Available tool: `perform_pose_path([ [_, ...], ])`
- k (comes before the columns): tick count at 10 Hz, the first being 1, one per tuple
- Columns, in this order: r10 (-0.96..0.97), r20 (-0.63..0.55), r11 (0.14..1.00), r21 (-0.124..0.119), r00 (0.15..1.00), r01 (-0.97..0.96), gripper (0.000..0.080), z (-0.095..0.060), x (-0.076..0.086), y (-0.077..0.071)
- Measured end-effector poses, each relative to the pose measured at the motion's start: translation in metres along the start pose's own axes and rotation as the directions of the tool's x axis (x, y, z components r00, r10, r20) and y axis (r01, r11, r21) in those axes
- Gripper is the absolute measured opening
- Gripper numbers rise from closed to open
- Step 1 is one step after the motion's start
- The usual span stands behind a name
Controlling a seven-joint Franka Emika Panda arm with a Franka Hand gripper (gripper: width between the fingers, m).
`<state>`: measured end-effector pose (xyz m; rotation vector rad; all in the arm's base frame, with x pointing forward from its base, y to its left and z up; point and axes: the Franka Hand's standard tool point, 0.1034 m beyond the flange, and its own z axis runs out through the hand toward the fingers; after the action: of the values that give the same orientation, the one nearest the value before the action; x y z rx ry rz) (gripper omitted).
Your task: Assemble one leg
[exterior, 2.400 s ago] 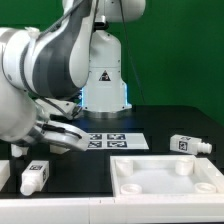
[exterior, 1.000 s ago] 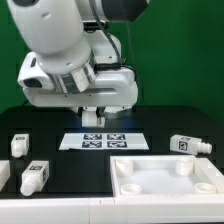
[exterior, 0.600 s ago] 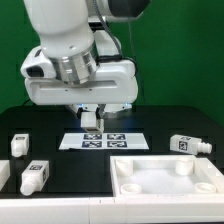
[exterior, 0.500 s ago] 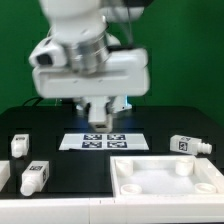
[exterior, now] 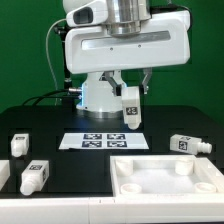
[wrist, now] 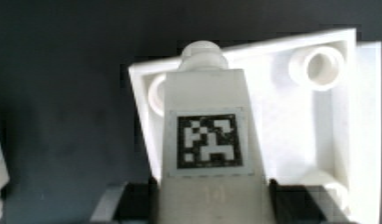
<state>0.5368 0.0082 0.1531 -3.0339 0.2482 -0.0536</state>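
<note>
My gripper (exterior: 129,92) is shut on a white leg (exterior: 131,107) with a black-and-white tag and holds it upright in the air, above the marker board (exterior: 103,141). In the wrist view the leg (wrist: 207,125) fills the middle between my two dark fingers (wrist: 136,200), with its rounded tip over the white tray-like panel (wrist: 330,120). That panel (exterior: 165,180) lies on the table at the front, on the exterior view's right. Three more legs lie on the table: two on the exterior view's left (exterior: 19,144) (exterior: 34,177) and one on its right (exterior: 189,145).
The table is black with a green wall behind. The arm's white base (exterior: 100,95) stands behind the marker board. The panel has round holes (wrist: 318,65) near its corners.
The arm has swung from the exterior view's left toward the middle and risen. The leg it holds now hangs over the marker board's right end. The legs on the table have not moved.
</note>
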Motion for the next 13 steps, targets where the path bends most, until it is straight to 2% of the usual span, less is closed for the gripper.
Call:
perform_pose_path([
  [1, -0.022, -0.073, 1.000, -0.014, 0.997, 0.021, 0.0285, -0.001, 0.007, -0.002],
  [2, -0.061, -0.160, 0.998, -0.028, 0.985, 0.058, 0.0286, -0.004, 0.019, -0.014],
  [3, -0.029, -0.205, 1.000, -0.014, 0.978, 0.027, 0.0287, -0.009, 0.034, -0.034],
  [4, -0.003, -0.286, 1.000, 0.008, 0.958, 0.005, 0.0287, -0.013, 0.048, -0.063],
  [5, -0.013, -0.385, 1.000, 0.017, 0.923, 0.022, 0.0287, -0.013, 0.051, -0.078],
  [6, -0.021, -0.404, 1.000, 0.010, 0.914, 0.027, 0.0287, -0.009, 0.046, -0.073],
  [7, -0.021, -0.460, 1.000, 0.009, 0.887, 0.028, 0.0287, -0.011, 0.048, -0.072],
  [9, -0.025, -0.448, 0.999, 0.006, 0.894, 0.031, 0.0287, -0.007, 0.046, -0.072],
  [10, -0.055, -0.450, 0.998, -0.009, 0.891, 0.057, 0.0287, 0.000, 0.046, -0.078],
  [11, -0.104, -0.446, 0.994, -0.031, 0.889, 0.101, 0.0287, 0.008, 0.055, -0.087],
  [12, -0.183, -0.447, 0.983, -0.069, 0.876, 0.171, 0.0287, 0.013, 0.070, -0.094],
  [13, -0.230, -0.446, 0.973, -0.091, 0.865, 0.212, 0.0287, 0.017, 0.076, -0.098],
])
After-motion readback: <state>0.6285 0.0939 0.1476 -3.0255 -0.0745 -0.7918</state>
